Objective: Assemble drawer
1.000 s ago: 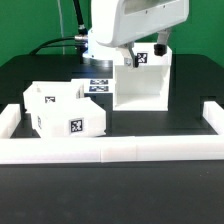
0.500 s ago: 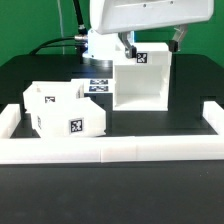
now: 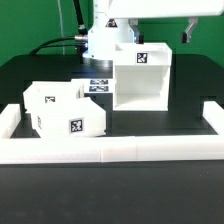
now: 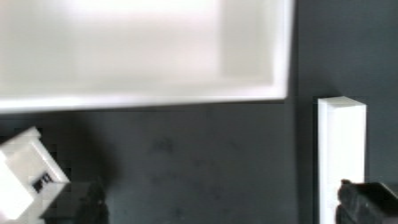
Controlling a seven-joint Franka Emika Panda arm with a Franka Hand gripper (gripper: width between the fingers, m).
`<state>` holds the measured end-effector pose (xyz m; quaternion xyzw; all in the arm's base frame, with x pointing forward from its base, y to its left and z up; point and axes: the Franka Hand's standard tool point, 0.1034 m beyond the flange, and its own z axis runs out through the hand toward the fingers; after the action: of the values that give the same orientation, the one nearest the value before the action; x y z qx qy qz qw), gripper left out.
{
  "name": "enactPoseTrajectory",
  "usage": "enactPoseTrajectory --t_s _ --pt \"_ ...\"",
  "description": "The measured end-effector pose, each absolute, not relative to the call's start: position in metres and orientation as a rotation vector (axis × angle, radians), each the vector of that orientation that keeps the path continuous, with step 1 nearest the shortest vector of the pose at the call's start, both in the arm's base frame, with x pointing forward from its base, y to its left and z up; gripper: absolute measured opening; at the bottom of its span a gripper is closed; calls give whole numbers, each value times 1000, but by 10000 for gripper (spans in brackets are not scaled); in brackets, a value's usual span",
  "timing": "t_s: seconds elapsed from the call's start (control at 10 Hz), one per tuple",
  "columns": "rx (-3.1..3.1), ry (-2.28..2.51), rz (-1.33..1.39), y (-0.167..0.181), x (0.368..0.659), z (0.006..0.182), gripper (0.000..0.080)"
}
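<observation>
Hanging in front of the upright drawer housing with gripper spread wide, pinching nothing. To the exterior view's left of that housing, two small trays close together, marker board to their right.

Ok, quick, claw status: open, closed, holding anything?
Claw: open, holding nothing, in front of the drawer housing.
</observation>
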<state>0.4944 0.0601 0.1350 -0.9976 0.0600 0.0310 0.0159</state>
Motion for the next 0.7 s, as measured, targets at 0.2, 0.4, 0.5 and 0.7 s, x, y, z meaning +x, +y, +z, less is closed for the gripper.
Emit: enactPoseTrajectory --t_s 0.2,0.4,0.5,0.7 --pt "-3100 205 101 60 491 135 650" --pt "-3094 272 96 67 459 136 650" --pt "-3095 265 91 74 441 131 650" --pt "-3100 251 81 81 423 119 650"
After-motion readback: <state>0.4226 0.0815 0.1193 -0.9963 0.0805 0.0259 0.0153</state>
